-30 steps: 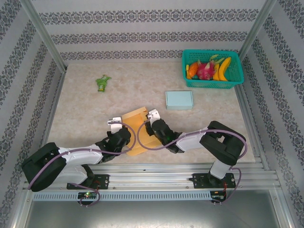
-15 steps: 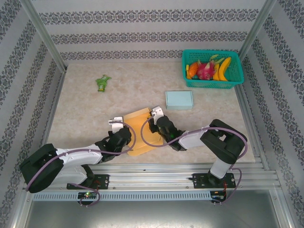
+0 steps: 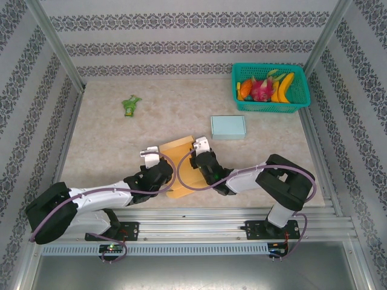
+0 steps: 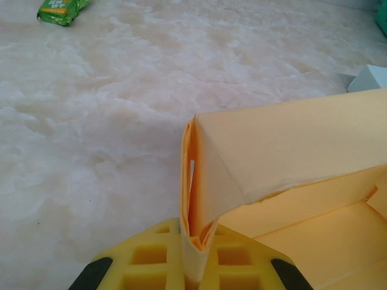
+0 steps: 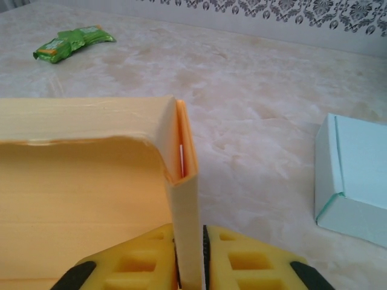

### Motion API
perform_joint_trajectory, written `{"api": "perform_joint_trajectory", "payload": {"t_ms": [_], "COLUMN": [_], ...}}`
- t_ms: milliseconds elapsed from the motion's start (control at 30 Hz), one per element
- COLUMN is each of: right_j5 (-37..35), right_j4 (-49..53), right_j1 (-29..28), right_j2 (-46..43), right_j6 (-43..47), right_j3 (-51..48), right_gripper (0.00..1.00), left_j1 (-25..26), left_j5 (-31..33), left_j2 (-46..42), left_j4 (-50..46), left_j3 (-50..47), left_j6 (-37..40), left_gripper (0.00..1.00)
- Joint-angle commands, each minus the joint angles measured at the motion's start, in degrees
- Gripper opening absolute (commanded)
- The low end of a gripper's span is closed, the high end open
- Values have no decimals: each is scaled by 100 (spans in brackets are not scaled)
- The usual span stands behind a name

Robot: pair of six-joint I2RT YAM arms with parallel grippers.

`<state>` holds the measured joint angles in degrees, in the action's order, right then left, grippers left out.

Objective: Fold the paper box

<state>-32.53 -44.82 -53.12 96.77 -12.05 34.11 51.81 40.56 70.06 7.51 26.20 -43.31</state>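
Observation:
The orange paper box [image 3: 181,166] lies part-folded at the near middle of the table, between my two arms. My left gripper [image 3: 158,171] is shut on the box's left side wall [image 4: 196,199], pinched upright between its yellow pads [image 4: 145,266]. My right gripper [image 3: 202,160] is shut on the box's right side wall [image 5: 184,211], which also stands upright between yellow pads [image 5: 260,266]. The box's far wall [image 5: 78,121] curls up between the two pinched sides, and its floor [image 4: 326,241] shows below it.
A pale blue folded box [image 3: 228,127] lies just beyond the orange one, to the right. A teal basket [image 3: 269,88] of fruit stands at the far right corner. A green packet [image 3: 130,105] lies at the far left. The table's metal rail runs close behind the arms.
Both grippers have drawn the box's sides slightly up and to the right. The part-folded box has kept about the same shape and shifted a little to the right.

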Motion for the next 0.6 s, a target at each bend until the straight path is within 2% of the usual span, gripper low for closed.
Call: {"api": "perform_joint_trajectory", "payload": {"t_ms": [0,67,133,367,467,567], "right_j5": [-337,679,1175,1250,1334,1451], "right_j4": [230,228,363,295,351,438], "right_j1": [342,526,584,609,610,627], "right_j2": [-183,-220,-189,141,242,374], "right_j6": [80,18,-65,-231,-245,-210], "right_j3": [-189,-214,-151,-75,53,210], "right_gripper": [24,28,30,31,37,38], "left_j1": [-13,-13,-16,-17,-11,-13], "left_j5": [730,660,610,493,474,463], "left_j2": [-30,-23,-24,-32,-69,-124], "left_j4": [-574,-539,-518,-479,-483,-476], "left_j3": [18,34,57,94,72,41], "left_j6": [-252,-245,-248,-236,-235,-237], "left_gripper": [0,0,0,0,0,0]}}
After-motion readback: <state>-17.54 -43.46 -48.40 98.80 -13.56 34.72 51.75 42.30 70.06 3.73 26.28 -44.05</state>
